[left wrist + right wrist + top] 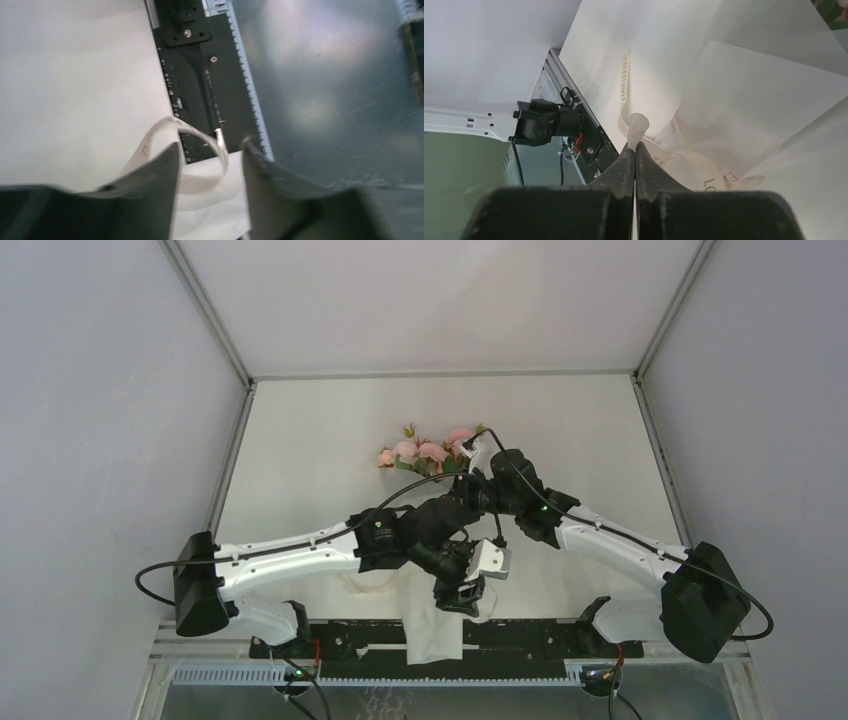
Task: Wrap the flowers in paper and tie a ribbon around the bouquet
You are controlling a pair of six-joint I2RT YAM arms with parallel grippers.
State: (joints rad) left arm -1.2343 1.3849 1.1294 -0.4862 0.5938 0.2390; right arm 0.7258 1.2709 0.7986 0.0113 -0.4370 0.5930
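The flowers (428, 452) lie at mid-table, pink blooms pointing away. Their stems are sheathed in the white paper (432, 625), whose narrow end hangs over the near edge. Both arms cross above this bouquet. My left gripper (210, 143) is open over the paper's end (210, 210), and a loop of the cream ribbon (200, 134) arches loose between its fingers. My right gripper (635, 145) is shut on a fold of the ribbon (638, 124), close against the creased paper (749, 100). More ribbon (362, 587) curls left of the paper.
A black mounting rail (520, 635) runs along the near table edge, with a toothed metal strip (250, 90) beside it. The left arm's base mount (544, 125) shows past the right fingers. Grey walls close in the table on three sides.
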